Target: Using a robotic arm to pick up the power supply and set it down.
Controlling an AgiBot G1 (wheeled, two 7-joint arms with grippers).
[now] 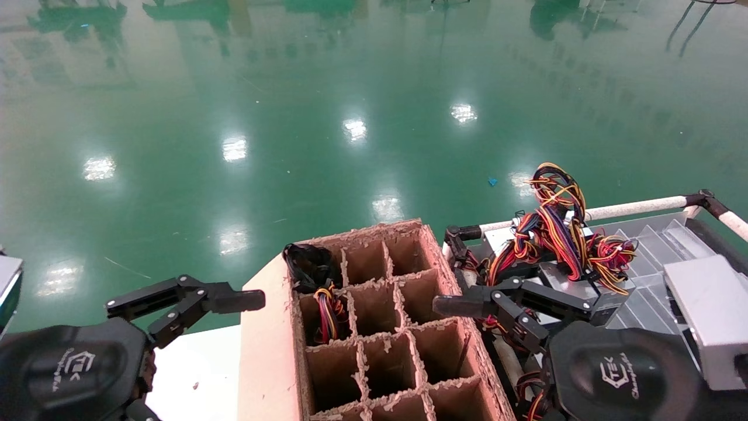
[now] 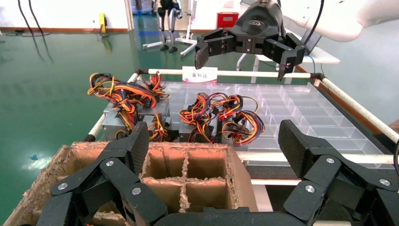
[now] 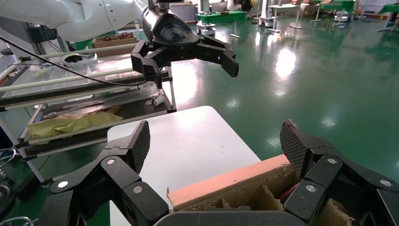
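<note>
Power supplies (image 1: 564, 276), grey metal boxes with red, orange, yellow and black wires (image 1: 555, 225), lie in the tray on the right, and they show in the left wrist view too (image 2: 141, 109). My right gripper (image 1: 450, 354) hovers open and empty between the tray and the cardboard box's right wall, one finger reaching over the wall; its own view (image 3: 215, 132) looks across the box rim. My left gripper (image 1: 234, 351) is open and empty at the box's left side, with the cells beyond its fingertips (image 2: 212, 136). Coloured wires (image 1: 327, 310) stick out of one cell; any box under them is hidden.
The cardboard cell box (image 1: 266, 351) stands in the middle on a white table (image 1: 193, 374). A black cable bundle (image 1: 307, 266) fills its far left cell. The tray has a white tube rail (image 1: 637, 206). Green floor lies beyond.
</note>
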